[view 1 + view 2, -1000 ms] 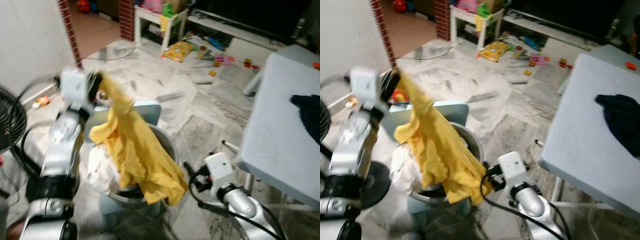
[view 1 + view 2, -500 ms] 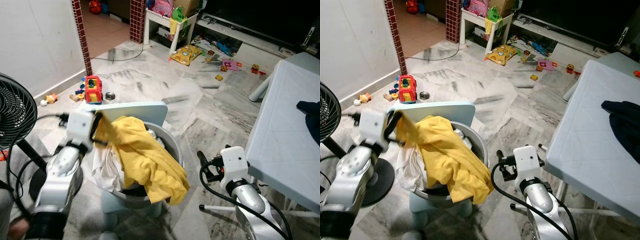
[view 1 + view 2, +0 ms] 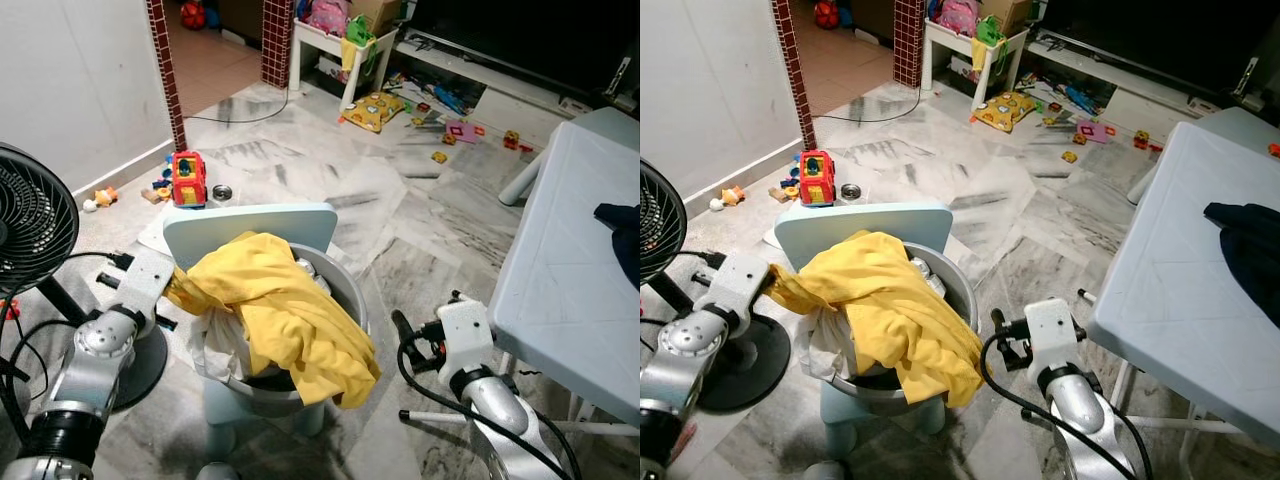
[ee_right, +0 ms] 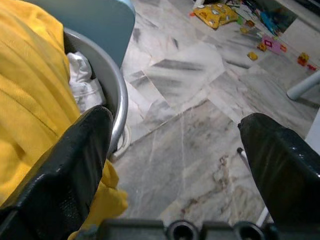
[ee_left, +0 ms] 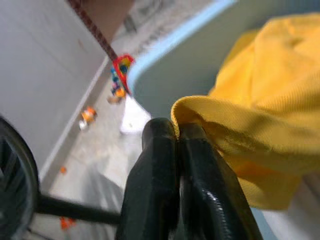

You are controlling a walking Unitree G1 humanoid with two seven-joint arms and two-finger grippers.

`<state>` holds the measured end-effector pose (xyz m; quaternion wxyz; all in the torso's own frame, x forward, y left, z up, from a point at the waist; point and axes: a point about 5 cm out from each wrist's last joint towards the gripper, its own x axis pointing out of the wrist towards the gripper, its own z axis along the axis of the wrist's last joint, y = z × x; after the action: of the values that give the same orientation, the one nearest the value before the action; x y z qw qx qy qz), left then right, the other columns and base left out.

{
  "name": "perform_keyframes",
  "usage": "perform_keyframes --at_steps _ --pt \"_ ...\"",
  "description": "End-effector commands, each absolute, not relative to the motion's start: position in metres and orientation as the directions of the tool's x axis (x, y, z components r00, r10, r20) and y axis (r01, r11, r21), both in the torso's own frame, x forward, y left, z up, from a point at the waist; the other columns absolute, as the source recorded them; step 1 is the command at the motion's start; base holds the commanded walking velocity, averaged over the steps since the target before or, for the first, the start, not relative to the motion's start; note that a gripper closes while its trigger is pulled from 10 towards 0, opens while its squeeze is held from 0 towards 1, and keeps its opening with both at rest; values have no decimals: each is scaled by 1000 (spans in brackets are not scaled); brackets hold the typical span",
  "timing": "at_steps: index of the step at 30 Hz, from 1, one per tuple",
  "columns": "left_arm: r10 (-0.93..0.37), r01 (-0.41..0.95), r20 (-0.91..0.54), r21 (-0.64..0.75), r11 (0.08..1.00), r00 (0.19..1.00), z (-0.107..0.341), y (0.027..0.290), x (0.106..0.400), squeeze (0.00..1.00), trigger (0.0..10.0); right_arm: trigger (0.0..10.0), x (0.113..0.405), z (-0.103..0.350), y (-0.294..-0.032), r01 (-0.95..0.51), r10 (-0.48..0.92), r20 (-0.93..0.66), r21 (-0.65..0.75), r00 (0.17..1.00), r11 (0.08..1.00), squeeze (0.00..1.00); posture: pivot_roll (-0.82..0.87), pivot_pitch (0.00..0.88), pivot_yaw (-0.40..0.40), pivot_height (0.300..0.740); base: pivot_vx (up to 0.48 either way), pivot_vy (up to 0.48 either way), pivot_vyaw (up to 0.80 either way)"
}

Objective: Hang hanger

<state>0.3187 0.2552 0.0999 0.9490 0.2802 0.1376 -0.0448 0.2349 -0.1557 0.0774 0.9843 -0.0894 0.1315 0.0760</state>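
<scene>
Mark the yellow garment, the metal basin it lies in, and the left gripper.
yellow garment [image 3: 285, 305]: left eye view, on the middle of the cloth draped over the rim.
metal basin [image 3: 352, 295]: left eye view, on its bare right rim.
left gripper [image 5: 176, 131]: left wrist view, at the shut fingertips pinching the garment's edge.

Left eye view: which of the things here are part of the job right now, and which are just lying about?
In the job:
- yellow garment, draped over the grey basin
- left hand, shut on the garment's edge
- right hand, open beside the basin

Lying about:
- black fan
- red toy truck
- dark cloth on the white table
- toys across the floor
</scene>
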Motion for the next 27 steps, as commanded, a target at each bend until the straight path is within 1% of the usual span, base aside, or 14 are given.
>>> perform_keyframes --at_steps 1,4,7,12,15,17,18,21,22,23,24,25,26,27 --pt "-17 164 -245 593 788 969 107 252 324 1000 10000 10000 234 82 -160 -156 111 -257 -163 960 974 0 130 107 -133 740 0 0 0" --pt "-7 130 -180 682 720 984 118 251 330 1000 10000 10000 234 83 -159 -157 112 -257 -162 960 974 0 130 107 -133 740 0 0 0" --pt "-29 124 -141 728 674 990 127 248 335 1000 10000 10000 234 83 -160 -157 112 -257 -164 960 974 0 128 109 -136 740 0 0 0" --pt "-59 134 -123 805 578 991 139 250 340 1000 10000 10000 235 84 -162 -156 109 -257 -167 960 974 0 128 112 -138 740 0 0 0" --pt "-65 128 -111 814 567 992 143 249 342 1000 10000 10000 234 84 -162 -157 110 -259 -167 960 973 0 128 112 -139 740 0 0 0" --pt "-115 127 -78 839 529 990 156 242 347 1000 10000 10000 234 83 -161 -162 115 -262 -166 958 973 0 129 112 -141 740 0 0 0" --pt "-127 134 -78 837 530 989 158 239 348 1000 10000 10000 234 83 -161 -163 116 -262 -166 958 973 0 129 111 -141 740 0 0 0" --pt "-167 228 -163 820 524 972 156 231 350 1000 10000 10000 234 83 -160 -172 125 -267 -164 956 971 0 125 111 -140 740 0 0 0" --pt "-188 298 -233 800 521 954 151 227 350 1000 10000 10000 234 83 -160 -179 130 -268 -165 955 970 0 124 111 -140 740 0 0 0" --pt "-188 298 -233 800 521 954 151 227 350 1000 10000 10000 234 83 -160 -179 130 -268 -165 955 970 0 124 111 -140 740 0 0 0" --pt "-195 354 -297 735 579 935 146 225 350 1000 10000 10000 234 83 -160 -178 130 -268 -164 955 970 0 125 110 -139 740 0 0 0" --pt "-258 516 -473 569 640 842 131 219 344 1000 10000 10000 234 84 -161 -176 128 -267 -164 955 971 0 126 109 -138 740 0 0 0" --pt "-298 556 -514 474 683 804 127 216 341 1000 10000 10000 234 83 -161 -175 127 -268 -164 955 971 0 126 109 -138 740 0 0 0" --pt "-304 556 -516 454 696 801 126 216 341 1000 10000 10000 234 83 -161 -175 127 -269 -164 955 971 0 126 109 -138 740 0 0 0"
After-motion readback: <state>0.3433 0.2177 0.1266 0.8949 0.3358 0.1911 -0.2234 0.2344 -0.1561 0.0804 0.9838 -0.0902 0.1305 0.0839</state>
